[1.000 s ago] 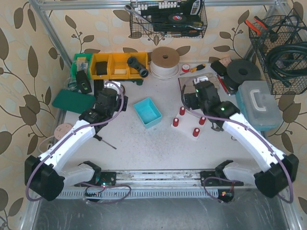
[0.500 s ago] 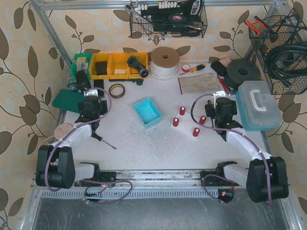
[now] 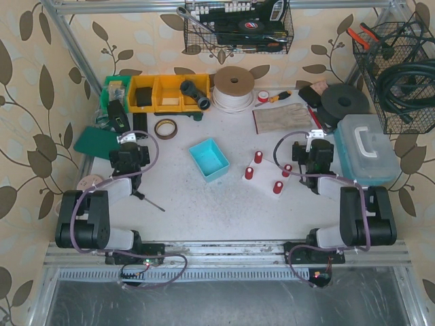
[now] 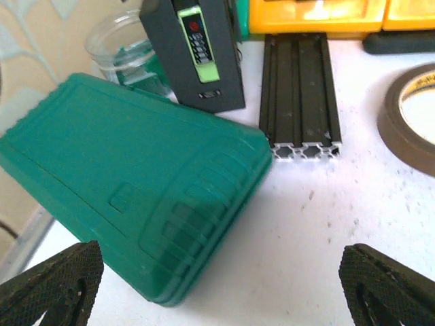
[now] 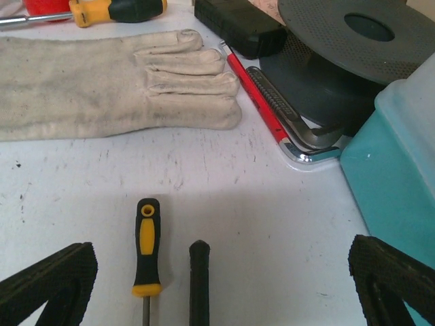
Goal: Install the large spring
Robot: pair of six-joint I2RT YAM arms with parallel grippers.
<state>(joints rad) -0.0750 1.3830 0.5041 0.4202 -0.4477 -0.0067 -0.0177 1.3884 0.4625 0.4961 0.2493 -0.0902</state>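
Note:
No large spring can be made out in any view. Several small red-and-white cylinders [image 3: 258, 157] stand on the white table right of centre. My left gripper [image 3: 128, 142] is open at the left side, its two black fingertips [image 4: 51, 285] wide apart over bare table beside a green case [image 4: 129, 204]. At the right side my right gripper [image 3: 314, 142] is also open, and between its fingertips [image 5: 394, 285] a yellow-and-black screwdriver [image 5: 146, 248] and a black handle [image 5: 199, 285] lie on the table. Both arms are folded back.
A blue tray [image 3: 209, 159] sits mid-table. By the left gripper are a black device [image 4: 197, 51], a black rail [image 4: 299, 88] and a tape roll [image 4: 414, 115]. On the right lie a glove [image 5: 102, 81], a chrome tool [image 5: 292, 129], a black disc [image 5: 360, 34] and a teal box [image 5: 401, 170].
Both arms have drawn back from the middle of the table and folded up near their bases. Both grippers stayed open and hold nothing.

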